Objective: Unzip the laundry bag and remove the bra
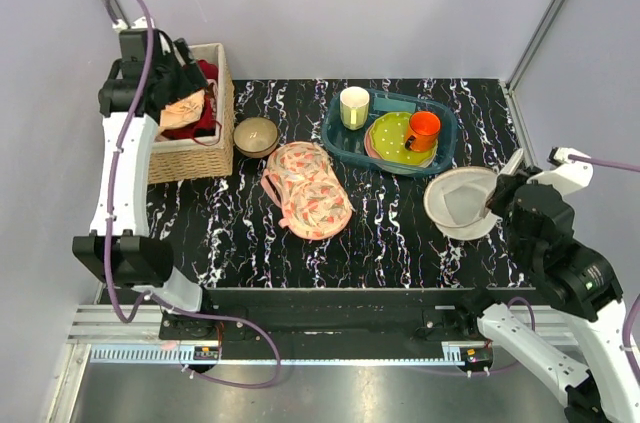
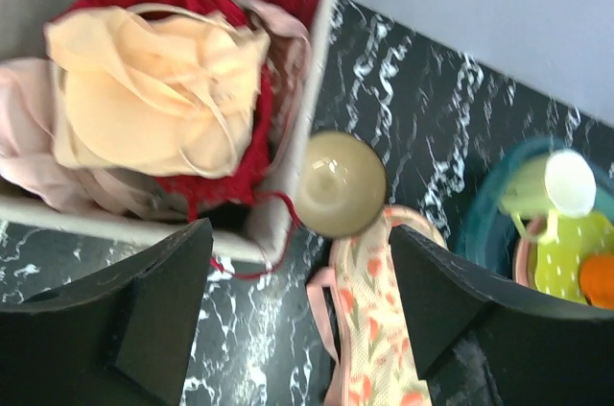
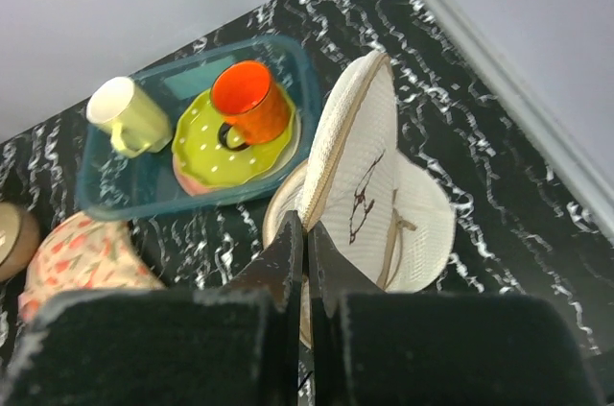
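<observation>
Black marbled table (image 1: 400,233) carries everything. A wicker basket (image 1: 190,158) stands at its far left, piled with red, pink and peach garments; the left gripper (image 2: 299,252) hangs over the basket's near edge, fingers spread wide with nothing between them. A teal tray (image 1: 337,140) sits a little right of centre. A peach floral cloth (image 1: 308,190) lies flat mid-table. The laundry bag (image 3: 365,166) is held in the air near the right edge, just in front of the tray, one half raised upright; the right gripper (image 3: 305,252) has its fingers pressed together on the bag's near rim. A green spotted plate (image 1: 392,138) lies in the tray. A tan bowl (image 1: 256,136) sits just beside the basket. An orange mug (image 1: 423,129) stands on the plate, a pale yellow mug (image 1: 354,107) beside it
</observation>
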Motion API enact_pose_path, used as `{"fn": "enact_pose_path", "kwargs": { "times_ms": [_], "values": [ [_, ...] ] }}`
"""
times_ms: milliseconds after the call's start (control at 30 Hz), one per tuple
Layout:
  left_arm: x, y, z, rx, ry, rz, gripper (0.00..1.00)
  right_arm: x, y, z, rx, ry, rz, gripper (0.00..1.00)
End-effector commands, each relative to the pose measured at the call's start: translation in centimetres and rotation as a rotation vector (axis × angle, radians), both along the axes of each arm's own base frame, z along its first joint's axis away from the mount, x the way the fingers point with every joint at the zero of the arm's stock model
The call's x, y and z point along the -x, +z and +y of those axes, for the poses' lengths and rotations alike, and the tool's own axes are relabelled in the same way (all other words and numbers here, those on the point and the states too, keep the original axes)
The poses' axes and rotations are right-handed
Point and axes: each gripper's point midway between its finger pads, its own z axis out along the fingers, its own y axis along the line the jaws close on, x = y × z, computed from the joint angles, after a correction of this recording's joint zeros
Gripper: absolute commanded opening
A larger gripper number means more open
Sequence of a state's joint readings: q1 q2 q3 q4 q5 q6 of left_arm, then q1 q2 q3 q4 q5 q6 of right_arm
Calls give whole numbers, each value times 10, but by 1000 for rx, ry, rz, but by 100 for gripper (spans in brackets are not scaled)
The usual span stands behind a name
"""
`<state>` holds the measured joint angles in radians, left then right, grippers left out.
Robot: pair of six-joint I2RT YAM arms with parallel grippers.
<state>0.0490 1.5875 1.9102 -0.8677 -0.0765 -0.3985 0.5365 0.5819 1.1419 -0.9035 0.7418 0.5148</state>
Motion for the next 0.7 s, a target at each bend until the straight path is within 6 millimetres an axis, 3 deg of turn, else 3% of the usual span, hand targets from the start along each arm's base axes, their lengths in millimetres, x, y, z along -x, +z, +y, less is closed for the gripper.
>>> {"fn": "enact_pose_path", "kwargs": {
  "times_ms": [0,33,100,167,200,233,267,300,333,533,667],
  "values": [
    [39,28,-21,-4,-77,-63,78,8,50,-38,39,-186,-127,0],
    [46,21,-26,14,-102,-48,78,14,55,-50,65,-234,-137,0],
    [63,26,-33,31,-137,-73,78,22,60,-62,83,-291,-146,0],
    [72,10,-42,59,-174,-41,78,26,54,-68,109,-319,-129,0],
    [77,7,-45,70,-187,-41,79,27,50,-69,117,-322,-121,9],
    [86,-2,-52,93,-224,-29,79,27,46,-68,111,-310,-116,24],
    [90,-3,-57,106,-247,-33,80,24,40,-62,116,-282,-99,45],
    [97,-2,-65,127,-284,-40,82,20,32,-52,119,-220,-68,88],
    [101,-11,-69,137,-300,-21,84,14,26,-45,108,-204,-33,99],
    [124,-14,-92,153,-383,-26,88,-14,-25,-3,129,-91,219,100],
    [140,-30,-104,174,-418,4,88,-30,-48,26,89,9,275,100]
  ]
}}
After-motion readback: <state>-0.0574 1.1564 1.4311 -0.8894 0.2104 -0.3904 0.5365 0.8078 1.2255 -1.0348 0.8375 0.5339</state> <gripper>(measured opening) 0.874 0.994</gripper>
